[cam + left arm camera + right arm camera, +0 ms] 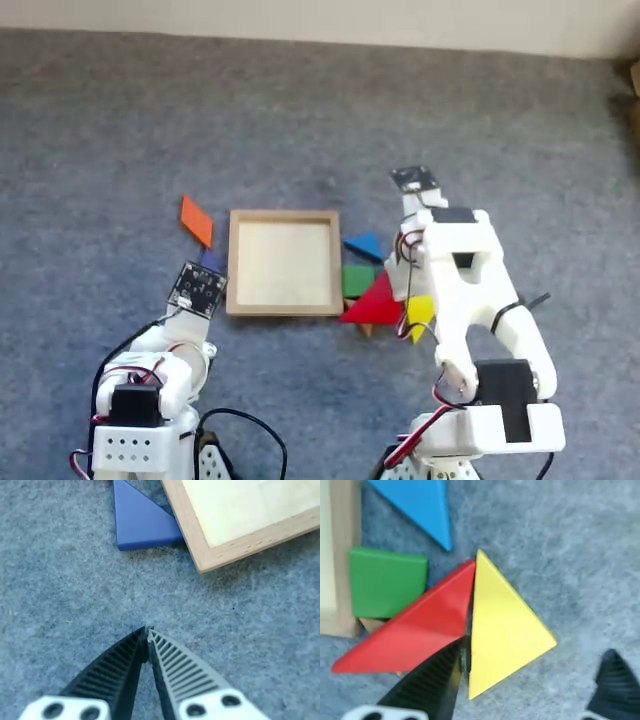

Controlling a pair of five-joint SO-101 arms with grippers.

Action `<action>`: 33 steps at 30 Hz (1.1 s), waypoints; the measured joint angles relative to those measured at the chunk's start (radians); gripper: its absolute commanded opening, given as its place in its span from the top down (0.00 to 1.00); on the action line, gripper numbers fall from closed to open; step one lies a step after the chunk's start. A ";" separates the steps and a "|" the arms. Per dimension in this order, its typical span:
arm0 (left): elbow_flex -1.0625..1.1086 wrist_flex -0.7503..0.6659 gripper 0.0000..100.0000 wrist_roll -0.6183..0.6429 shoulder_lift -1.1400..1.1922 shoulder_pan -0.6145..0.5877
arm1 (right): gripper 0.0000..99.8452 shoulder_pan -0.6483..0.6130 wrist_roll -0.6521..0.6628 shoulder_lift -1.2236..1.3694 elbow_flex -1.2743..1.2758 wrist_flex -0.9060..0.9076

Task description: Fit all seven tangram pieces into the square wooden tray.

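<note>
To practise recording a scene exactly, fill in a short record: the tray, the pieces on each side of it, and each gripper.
Tray: wooden tray, no pieces in it, on grey carpet
Left of tray: orange parallelogram; dark blue triangle against the frame
Right of tray: light blue triangle, green square, red triangle, yellow triangle
Left gripper: shut, over bare carpet
Right gripper: open, straddling the yellow triangle

The desk (120, 130) has a grey cover like carpet, with a short and rough pile. Along its far edge runs a pale, plain strip (300, 18). At the right edge, near that strip, a small brown thing (634, 82) shows; what it is cannot be told.
</note>
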 measured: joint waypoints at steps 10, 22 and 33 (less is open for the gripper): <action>0.000 0.000 1.00 0.000 0.000 0.000 | 0.61 0.005 -0.031 0.170 -0.023 -0.003; 0.000 0.000 1.00 0.000 0.000 0.000 | 0.79 0.009 -0.008 0.184 -0.044 -0.002; 0.000 0.000 1.00 0.000 0.000 0.000 | 0.76 0.031 -0.003 0.147 -0.046 0.012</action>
